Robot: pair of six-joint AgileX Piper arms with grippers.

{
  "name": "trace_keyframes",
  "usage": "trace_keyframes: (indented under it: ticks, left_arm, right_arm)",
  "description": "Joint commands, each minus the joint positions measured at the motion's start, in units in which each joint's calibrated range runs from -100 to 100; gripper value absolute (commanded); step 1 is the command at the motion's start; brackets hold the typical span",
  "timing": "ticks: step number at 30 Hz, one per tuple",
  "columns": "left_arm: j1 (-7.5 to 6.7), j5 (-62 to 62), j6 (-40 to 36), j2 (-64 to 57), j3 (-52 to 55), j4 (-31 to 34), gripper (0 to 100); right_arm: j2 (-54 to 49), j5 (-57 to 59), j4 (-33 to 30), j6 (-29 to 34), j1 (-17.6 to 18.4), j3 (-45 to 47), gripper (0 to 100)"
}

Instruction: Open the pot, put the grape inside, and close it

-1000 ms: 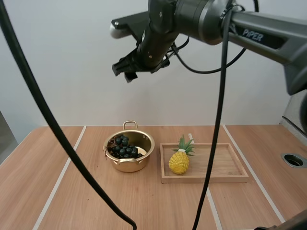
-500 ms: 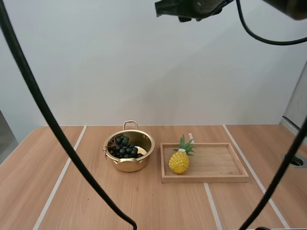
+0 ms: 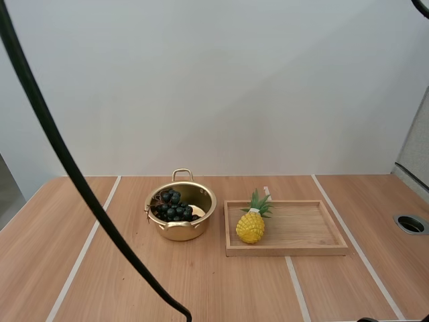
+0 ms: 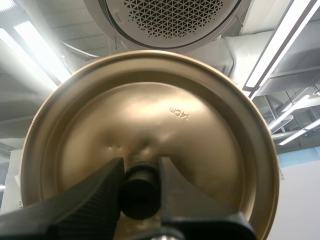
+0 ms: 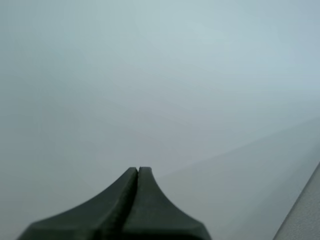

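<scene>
pot count: one round, gold-coloured metal pot, shiny, with a loop handle at its far rim; it stands uncovered on the bench, just left of the tray.
grape count: one bunch of dark, round, glossy grapes, lying inside the pot against its left wall; part of the pot's pale floor shows beside it.
lid count: one round, gold-coloured metal lid, smooth with a raised rim, stamped "14cm"; it is off the pot and carried by the left arm.
knob: one black cylindrical knob at the lid's centre.
left end effector: two black ribbed fingers clamped on the knob, one at each side.
right end effector: fingers pressed together into one dark wedge, gripping nothing, in front of a plain pale surface.
tray count: one shallow rectangular wooden tray with a low rim, right of the pot.
pineapple count: one small yellow pineapple with a bumpy skin and green leaves, at the tray's left end.
bench: light wood grain crossed by pale stripes.
</scene>
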Motion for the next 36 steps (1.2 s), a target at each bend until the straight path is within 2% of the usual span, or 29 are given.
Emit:
trace_keyframes:
  ticks: [1, 7, 13, 19, 23, 27, 29, 36]
  left_arm:
    - [-0.03, -1.9, -0.4, -0.1, -0.3, 0.3, 0]
    - [-0.03, -1.9, -0.4, -0.1, -0.3, 0.3, 0]
    - [-0.03, -1.9, -0.4, -0.1, -0.3, 0.3, 0]
    - [-0.03, -1.9, -0.4, -0.1, -0.3, 0.3, 0]
    - [-0.03, -1.9, -0.4, -0.1, -0.3, 0.3, 0]
    - [-0.03, -1.9, -0.4, -0.1, -0.3, 0.1, 0]
    - [-0.03, 4.1, -0.4, -0.6, -0.3, 0.0, 0]
    - [-0.03, 40.9, -0.5, 2.2, 0.0, 0.3, 0]
  right_arm:
    - [-0.5, 0.6, -3.7, 2.1, -0.2, -0.3, 0]
    - [-0.5, 2.0, -7.4, 10.5, -0.2, -2.9, 0]
    - [-0.3, 3.0, -8.3, 11.9, -0.6, -7.7, 0]
    - [0.4, 3.1, -7.2, 16.8, -7.6, -11.5, 0]
    - [0.4, 3.1, 0.3, 16.8, -11.9, -11.5, 0]
    - [0.4, 2.0, 4.2, 14.9, -13.6, -11.5, 0]
    - [0.3, 1.6, 4.2, 14.7, -13.6, -11.5, 0]
    - [0.3, -2.9, 4.6, 14.5, -13.6, -11.5, 0]
